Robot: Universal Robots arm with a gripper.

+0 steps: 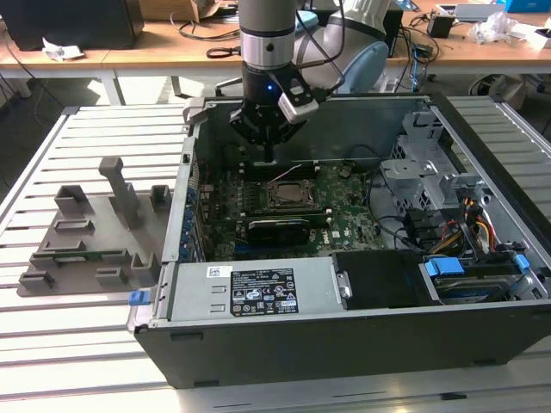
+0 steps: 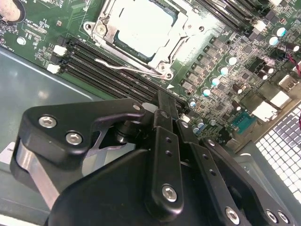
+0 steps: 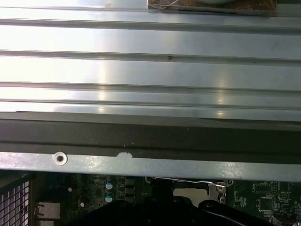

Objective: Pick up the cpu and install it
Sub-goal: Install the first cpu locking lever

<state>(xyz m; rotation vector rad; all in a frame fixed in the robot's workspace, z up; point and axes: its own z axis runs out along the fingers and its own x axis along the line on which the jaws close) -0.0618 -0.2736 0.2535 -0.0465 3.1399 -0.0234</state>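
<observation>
The cpu [image 2: 141,26] is a pale silvery square lying flat inside the metal-framed socket [image 2: 106,28] on the green motherboard [image 2: 56,19]. In the exterior view the socket [image 1: 288,194] sits mid-board inside the open computer case [image 1: 344,353]. My gripper [image 1: 269,157] hangs just behind the socket, toward the case's far wall, a little above the board. In the second wrist view my gripper [image 2: 164,96] has its black fingers pressed together with nothing between them, and its tip is over the memory slots [image 2: 113,77] beside the socket.
A thin wire lever [image 2: 136,70] slants up from the socket's corner. The grey plastic fixture [image 1: 95,232] with upright posts stands on the slatted table at the exterior view's left. Drive cage and cables [image 1: 448,215] fill the case at the exterior view's right; the power supply [image 1: 250,292] lies along the front.
</observation>
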